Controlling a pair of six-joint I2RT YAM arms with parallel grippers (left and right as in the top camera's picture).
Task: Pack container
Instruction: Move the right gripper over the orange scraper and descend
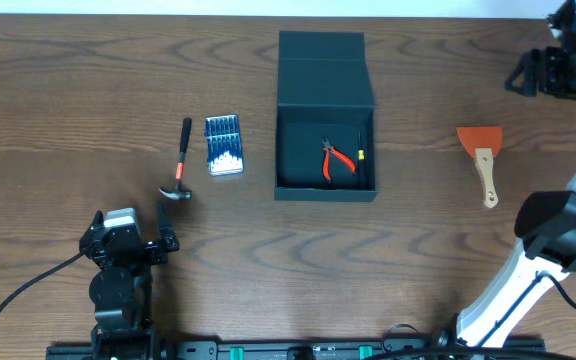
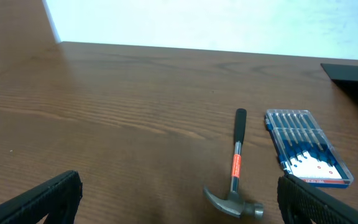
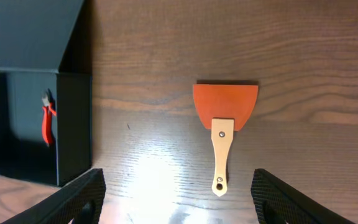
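The container [image 1: 325, 188] is a dark teal-grey box at the table's middle, its flap lid [image 1: 323, 68] folded open at the back. Inside lie red-handled pliers [image 1: 338, 160] and a thin dark tool [image 1: 361, 150]. In the right wrist view the container [image 3: 73, 124] is at the left, and the pliers [image 3: 47, 121] show inside. My left gripper [image 1: 130, 225] [image 2: 179, 211] is open low at the near left, with a hammer [image 2: 235, 174] just ahead. My right gripper [image 1: 533, 75] [image 3: 176, 202] hangs open, high over an orange scraper [image 3: 224, 118].
The hammer [image 1: 180, 165] and a blue screwdriver set [image 1: 224, 145] [image 2: 307, 146] lie left of the container. The wooden-handled scraper [image 1: 481, 160] lies to its right. My right arm's elbow [image 1: 558, 225] rises over the near right. The table's far edge [image 2: 185, 48] shows ahead.
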